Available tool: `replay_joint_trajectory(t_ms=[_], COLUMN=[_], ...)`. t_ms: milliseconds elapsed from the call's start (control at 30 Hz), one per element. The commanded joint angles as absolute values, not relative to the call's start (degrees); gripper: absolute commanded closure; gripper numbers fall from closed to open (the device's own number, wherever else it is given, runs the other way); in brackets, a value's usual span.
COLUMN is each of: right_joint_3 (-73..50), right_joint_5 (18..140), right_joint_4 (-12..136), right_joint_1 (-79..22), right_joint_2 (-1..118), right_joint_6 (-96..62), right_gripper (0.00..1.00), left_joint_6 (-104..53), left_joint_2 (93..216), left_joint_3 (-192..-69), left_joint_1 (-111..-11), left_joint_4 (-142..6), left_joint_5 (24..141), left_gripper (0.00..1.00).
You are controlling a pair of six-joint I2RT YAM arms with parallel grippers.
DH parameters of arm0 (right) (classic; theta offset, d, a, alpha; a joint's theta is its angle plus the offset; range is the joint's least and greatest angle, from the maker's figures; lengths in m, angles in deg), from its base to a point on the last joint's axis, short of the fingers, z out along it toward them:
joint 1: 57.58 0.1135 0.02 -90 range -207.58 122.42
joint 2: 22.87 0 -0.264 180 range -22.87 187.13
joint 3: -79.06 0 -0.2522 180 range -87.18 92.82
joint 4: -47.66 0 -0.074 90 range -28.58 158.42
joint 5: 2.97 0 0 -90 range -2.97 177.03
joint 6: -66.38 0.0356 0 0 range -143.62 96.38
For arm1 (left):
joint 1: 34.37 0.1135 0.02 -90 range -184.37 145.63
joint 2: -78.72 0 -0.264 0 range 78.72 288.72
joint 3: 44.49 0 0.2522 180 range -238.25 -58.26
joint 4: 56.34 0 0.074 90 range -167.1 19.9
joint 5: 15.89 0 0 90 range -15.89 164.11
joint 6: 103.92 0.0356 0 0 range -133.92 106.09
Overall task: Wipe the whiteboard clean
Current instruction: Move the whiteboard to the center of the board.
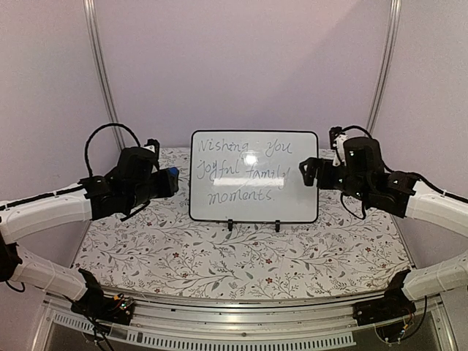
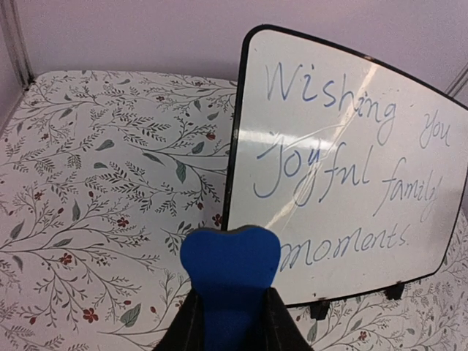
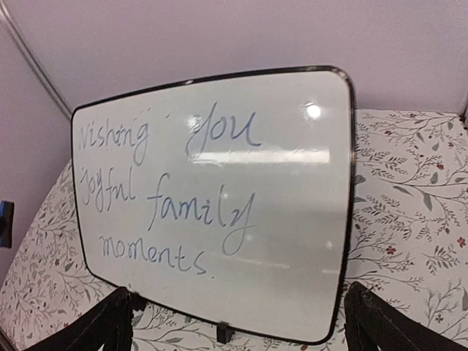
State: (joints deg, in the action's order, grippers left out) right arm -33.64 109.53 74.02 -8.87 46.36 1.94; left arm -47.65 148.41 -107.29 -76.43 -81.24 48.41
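Observation:
The whiteboard [image 1: 254, 175] stands upright on small black feet at the back middle of the table. It bears grey-blue handwriting: "Wishing you joyful family moments". My left gripper [image 1: 170, 180] is just left of the board's left edge and is shut on a blue eraser block [image 2: 229, 263]. The eraser is held in the air to the left of the board, apart from it. My right gripper [image 1: 308, 172] is open and empty next to the board's right edge. Its fingers [image 3: 110, 322] frame the board [image 3: 219, 197] in the right wrist view.
The table is covered with a white floral cloth [image 1: 241, 256]. Lilac walls and metal posts [image 1: 102, 66] enclose the back and sides. A metal rail [image 1: 241, 322] runs along the near edge by the arm bases.

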Motion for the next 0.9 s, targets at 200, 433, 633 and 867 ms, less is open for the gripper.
replay_joint_trajectory(t_ms=[200, 433, 633, 867], right_joint_3=[-37.4, -40.3, -35.5, -31.7], right_joint_5=[82.9, 53.5, 44.4, 38.5], right_joint_4=[65.3, 51.6, 50.2, 43.0], right_joint_1=[-35.9, -51.8, -52.5, -52.5], right_joint_2=[43.2, 51.5, 60.4, 68.5], right_joint_6=[-4.8, -4.4, -8.4, -8.6], right_gripper=[0.01, 0.01, 0.01, 0.03], left_joint_6=[-47.4, -47.5, -47.4, -47.8], left_joint_2=[144.0, 142.2, 141.5, 141.1], left_joint_3=[-105.4, -103.8, -102.9, -102.3], left_joint_1=[-75.4, -75.5, -75.5, -75.4], left_joint_4=[-78.6, -78.3, -78.2, -77.9], left_joint_5=[53.1, 56.0, 56.6, 57.4], left_gripper=[0.98, 0.98, 0.98, 0.98])
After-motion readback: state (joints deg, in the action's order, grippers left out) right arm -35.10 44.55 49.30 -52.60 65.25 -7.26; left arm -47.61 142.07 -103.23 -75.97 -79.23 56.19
